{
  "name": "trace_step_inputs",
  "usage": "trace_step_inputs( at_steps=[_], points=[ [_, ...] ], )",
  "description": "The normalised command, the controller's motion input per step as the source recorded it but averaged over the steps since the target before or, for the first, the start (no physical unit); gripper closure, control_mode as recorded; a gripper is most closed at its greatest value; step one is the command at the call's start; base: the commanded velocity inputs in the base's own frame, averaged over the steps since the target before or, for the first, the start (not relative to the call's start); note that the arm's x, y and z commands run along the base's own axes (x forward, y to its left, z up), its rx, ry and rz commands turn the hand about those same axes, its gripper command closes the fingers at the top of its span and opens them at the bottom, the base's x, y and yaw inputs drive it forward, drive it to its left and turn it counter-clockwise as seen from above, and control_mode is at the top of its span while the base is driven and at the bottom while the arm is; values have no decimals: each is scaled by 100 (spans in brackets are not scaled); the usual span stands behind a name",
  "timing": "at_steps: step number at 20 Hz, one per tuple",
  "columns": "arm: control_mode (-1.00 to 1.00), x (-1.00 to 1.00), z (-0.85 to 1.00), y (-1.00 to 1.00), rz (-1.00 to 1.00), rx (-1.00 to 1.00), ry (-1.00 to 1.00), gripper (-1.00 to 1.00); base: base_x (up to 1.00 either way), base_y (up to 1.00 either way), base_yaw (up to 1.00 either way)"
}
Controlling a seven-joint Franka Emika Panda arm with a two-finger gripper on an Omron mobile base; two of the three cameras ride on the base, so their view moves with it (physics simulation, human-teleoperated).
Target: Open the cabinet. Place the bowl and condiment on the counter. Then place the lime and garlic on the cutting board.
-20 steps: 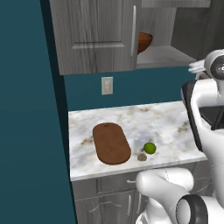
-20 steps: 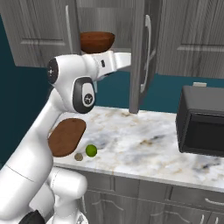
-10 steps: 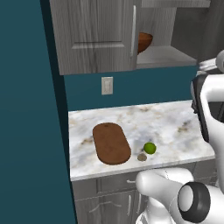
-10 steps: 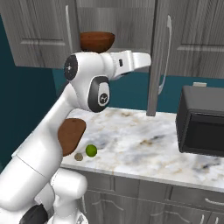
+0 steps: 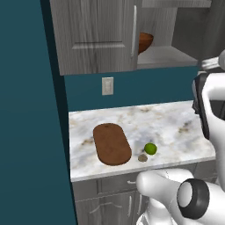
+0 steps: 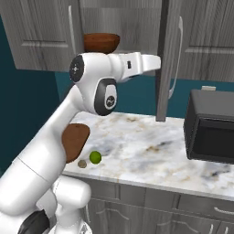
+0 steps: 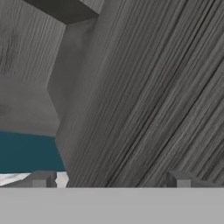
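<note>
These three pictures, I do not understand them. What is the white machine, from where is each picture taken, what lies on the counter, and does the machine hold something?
The white machine is a robot arm in a computer-drawn kitchen. Two pictures come from cameras on its base, one behind it to the left, one to the right. The third comes from a camera on its hand: the two small grey tips at the bottom belong to its gripper, which is open and holds nothing. It faces the grey wood of the cabinet from very near.

On the marble counter lie a brown oval cutting board, a green lime and a small tan garlic beside the lime, both off the board. A dark boxy appliance stands at the right.

The cabinet door stands open, and a brown bowl sits on the shelf inside.
</note>
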Motion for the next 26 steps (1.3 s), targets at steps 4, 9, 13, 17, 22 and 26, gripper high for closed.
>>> trace_step_inputs(
  at_steps=[4, 9, 13, 17, 22, 26],
  points=[
    [-100, -15, 0, 1, 0, 6, 0, -100, 0, 0, 0],
    [-100, -28, 0, 30, 0, 8, 0, -100, 0, 0, 0],
    [-100, -34, 0, 50, 0, 5, -1, -100, 0, 0, 0],
    [-100, -28, 0, 63, 0, 3, -6, -100, 0, 0, 0],
    [-100, -26, 1, 68, 0, 2, -9, -100, 0, 0, 0],
    [-100, -27, 0, 67, 0, 3, -10, -100, 0, 0, 0]
  ],
)
